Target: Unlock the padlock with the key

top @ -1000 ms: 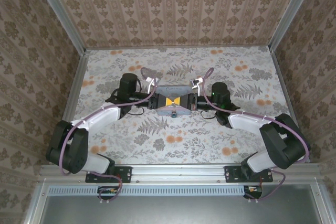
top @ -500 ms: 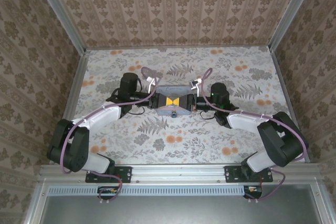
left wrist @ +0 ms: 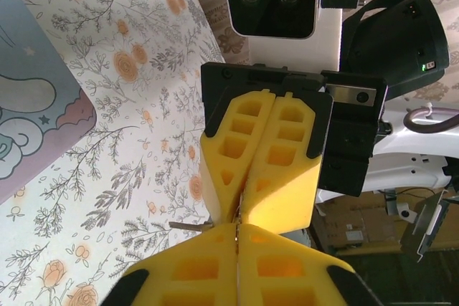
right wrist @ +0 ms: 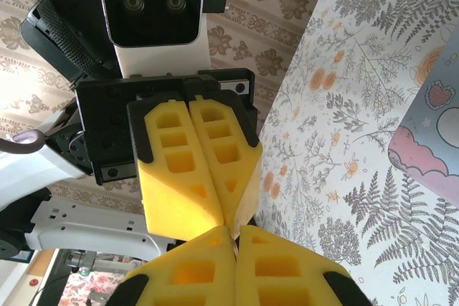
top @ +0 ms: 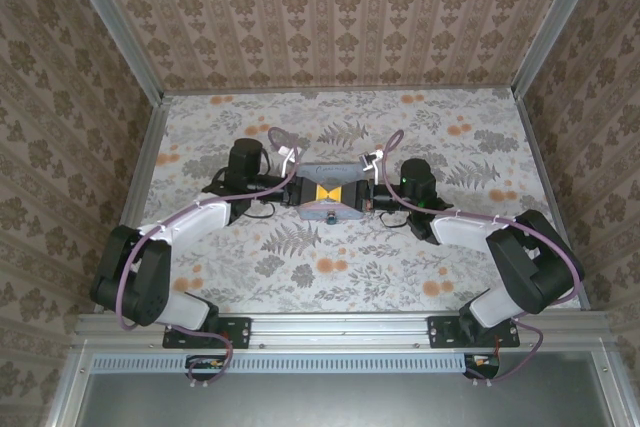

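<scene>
My two grippers meet tip to tip above the middle of the table, the left gripper (top: 323,193) against the right gripper (top: 336,193). In the left wrist view the left gripper (left wrist: 237,228) has its yellow jaws pressed together. A thin grey metal strip (left wrist: 188,226), apparently the key, sticks out sideways from the pinch. The right gripper (right wrist: 235,234) is shut too, with a small dark sliver in its seam that I cannot identify. The padlock is at the front edge of the tin.
A pale blue cartoon-printed tin (top: 330,211) lies flat right under the touching fingertips, and its corner shows as the tin (left wrist: 29,120) and the tin (right wrist: 430,141). Floral table cloth (top: 330,277) spreads around it, with patterned walls on three sides.
The right arm has shifted slightly left toward the centre. The grippers stay tip to tip over the tin and the left arm holds still.
</scene>
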`<state>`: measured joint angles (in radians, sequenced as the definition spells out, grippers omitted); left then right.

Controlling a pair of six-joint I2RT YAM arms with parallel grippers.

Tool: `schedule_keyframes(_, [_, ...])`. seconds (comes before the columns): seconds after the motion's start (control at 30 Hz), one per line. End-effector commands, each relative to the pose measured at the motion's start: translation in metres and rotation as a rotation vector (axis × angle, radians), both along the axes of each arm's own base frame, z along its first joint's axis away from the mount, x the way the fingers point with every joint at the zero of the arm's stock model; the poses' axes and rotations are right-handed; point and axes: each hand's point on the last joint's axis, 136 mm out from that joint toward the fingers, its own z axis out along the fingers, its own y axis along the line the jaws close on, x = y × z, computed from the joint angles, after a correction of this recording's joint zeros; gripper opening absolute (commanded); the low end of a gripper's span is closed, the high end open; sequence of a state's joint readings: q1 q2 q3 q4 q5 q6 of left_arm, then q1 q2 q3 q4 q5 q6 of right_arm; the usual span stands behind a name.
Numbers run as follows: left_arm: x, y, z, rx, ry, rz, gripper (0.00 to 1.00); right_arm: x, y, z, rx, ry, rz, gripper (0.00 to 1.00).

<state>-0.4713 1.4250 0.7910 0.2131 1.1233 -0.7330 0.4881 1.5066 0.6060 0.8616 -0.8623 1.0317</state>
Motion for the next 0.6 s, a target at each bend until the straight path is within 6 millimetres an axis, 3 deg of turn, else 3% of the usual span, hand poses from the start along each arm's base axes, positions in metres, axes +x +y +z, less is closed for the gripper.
schedule_keyframes(0.0, [0.024,0.016,0.014,-0.026,-0.049,0.122,0.44,0.0,-0.007,-0.006,-0.01,0.001,-0.044,0.0])
schedule_keyframes(0.1, [0.039,0.037,0.027,-0.055,-0.061,0.256,0.7,-0.002,-0.015,-0.013,-0.023,0.015,-0.086,0.0])
schedule_keyframes(0.23, [0.044,0.055,0.034,-0.051,-0.079,0.372,0.83,-0.006,-0.02,-0.018,-0.03,0.023,-0.11,0.0])
schedule_keyframes(0.57, [0.033,0.075,0.004,0.023,-0.06,0.488,0.94,-0.019,-0.043,-0.023,-0.146,-0.091,-0.216,0.0])
